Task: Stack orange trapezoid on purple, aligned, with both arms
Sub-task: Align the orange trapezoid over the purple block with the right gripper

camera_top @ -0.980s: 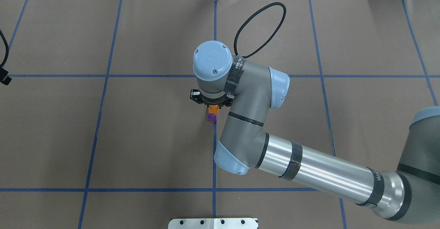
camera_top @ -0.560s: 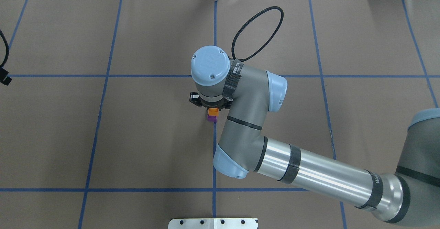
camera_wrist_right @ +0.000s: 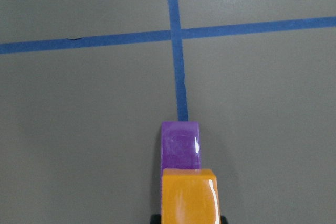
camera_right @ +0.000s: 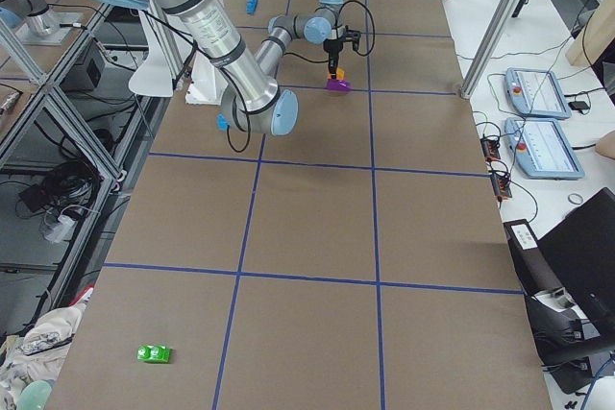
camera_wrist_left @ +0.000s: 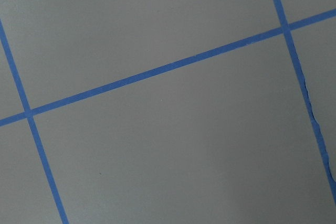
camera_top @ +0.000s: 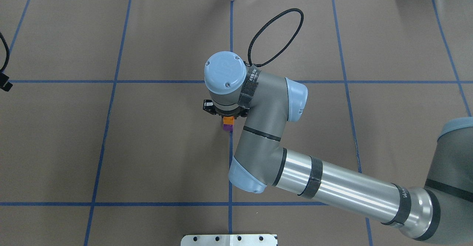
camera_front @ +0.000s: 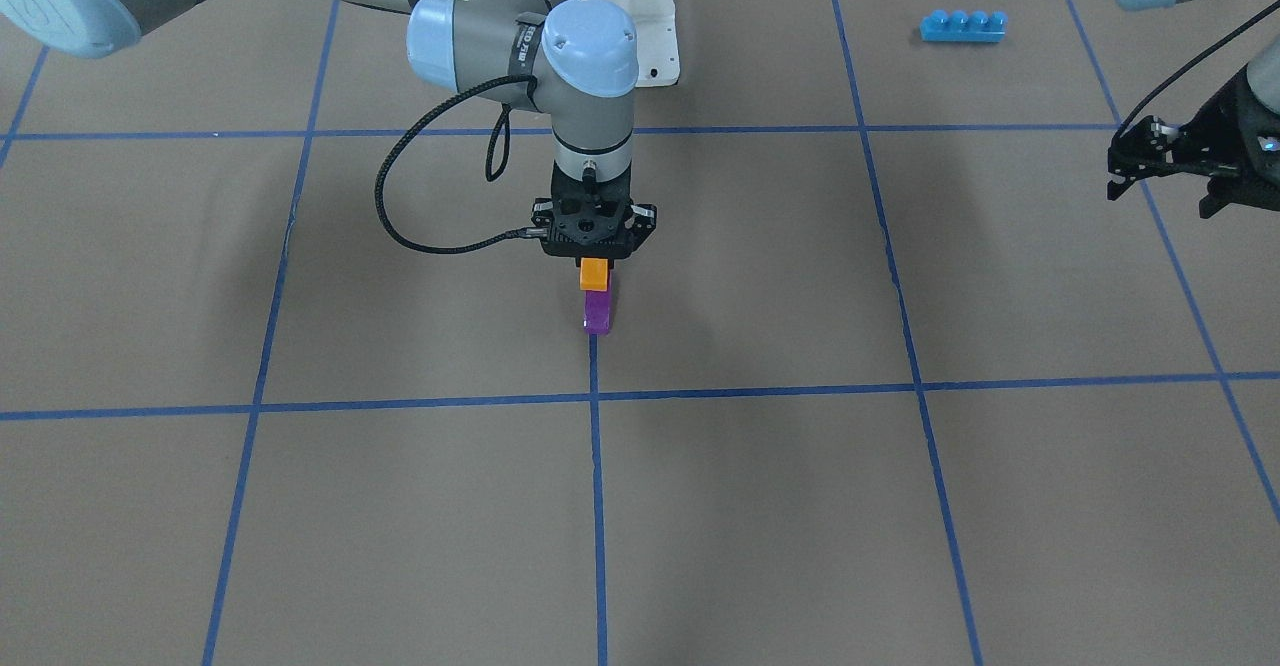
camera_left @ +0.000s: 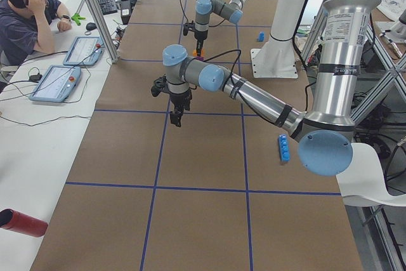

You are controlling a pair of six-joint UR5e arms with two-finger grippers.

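Note:
My right gripper (camera_front: 594,262) points straight down and is shut on the orange trapezoid (camera_front: 594,273). The orange brick hangs directly over the purple wedge (camera_front: 597,312), which lies on the table at the end of a blue tape line. In the right wrist view the orange brick (camera_wrist_right: 189,195) covers the near end of the purple one (camera_wrist_right: 180,144); I cannot tell whether they touch. My left gripper (camera_front: 1125,171) hovers far off to the side above bare table. It is open, and its wrist view shows only the table.
A blue four-stud brick (camera_front: 962,26) lies near the left arm's base. A small green toy (camera_right: 153,353) lies at the table's right end and a red cylinder (camera_left: 22,222) at its left end. A white mounting plate (camera_top: 229,239) sits at the near table edge.
My right gripper has moved down a little with the orange trapezoid, so the gap to the purple wedge has narrowed. The left arm has not moved.

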